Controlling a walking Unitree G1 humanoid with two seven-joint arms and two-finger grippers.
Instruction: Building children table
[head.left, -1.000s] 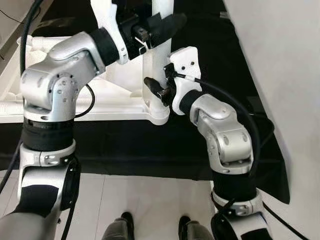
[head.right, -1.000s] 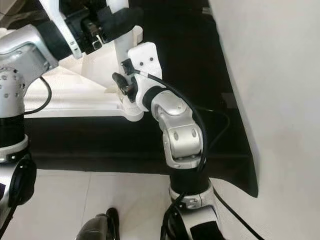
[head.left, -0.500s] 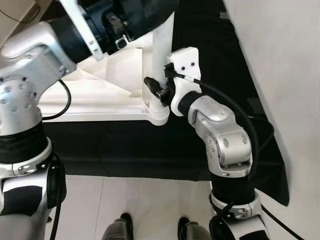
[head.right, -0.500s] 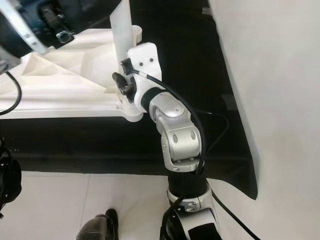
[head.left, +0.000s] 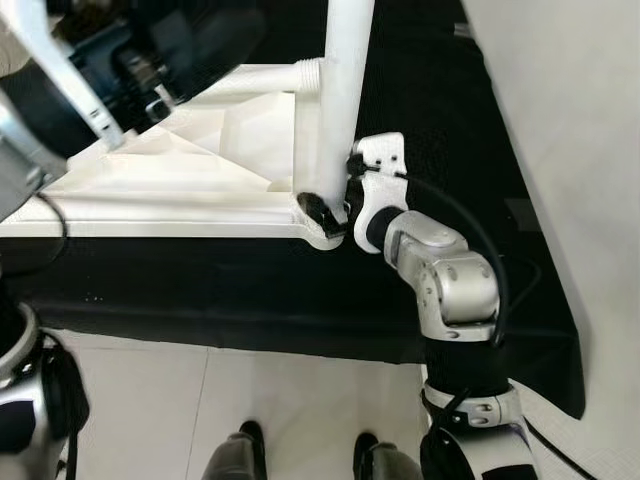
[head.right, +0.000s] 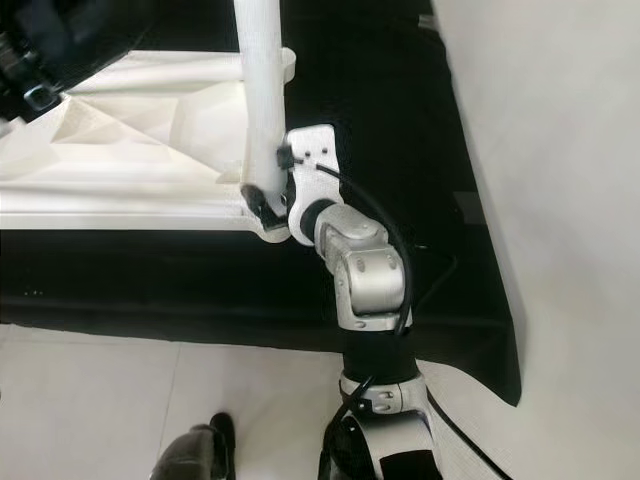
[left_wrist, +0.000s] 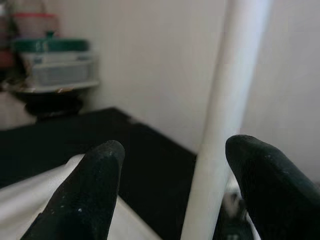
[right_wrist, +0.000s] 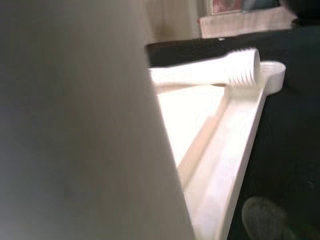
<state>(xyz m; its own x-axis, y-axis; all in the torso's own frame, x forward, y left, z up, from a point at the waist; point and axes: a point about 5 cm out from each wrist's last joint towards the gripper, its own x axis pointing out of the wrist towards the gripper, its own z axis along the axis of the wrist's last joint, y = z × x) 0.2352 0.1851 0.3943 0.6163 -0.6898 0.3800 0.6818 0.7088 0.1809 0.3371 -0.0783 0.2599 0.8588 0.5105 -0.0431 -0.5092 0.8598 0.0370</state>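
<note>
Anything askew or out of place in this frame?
One thing: a second white leg lies flat on the upturned tabletop, its threaded end beside a far corner socket, not screwed in. The upright leg at the near corner, by the right gripper, leans slightly.

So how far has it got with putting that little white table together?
One white leg stands upright in the corner socket of the upturned tabletop, with the right gripper at its base. Another leg lies loose on the tabletop, yet to be fitted.
</note>
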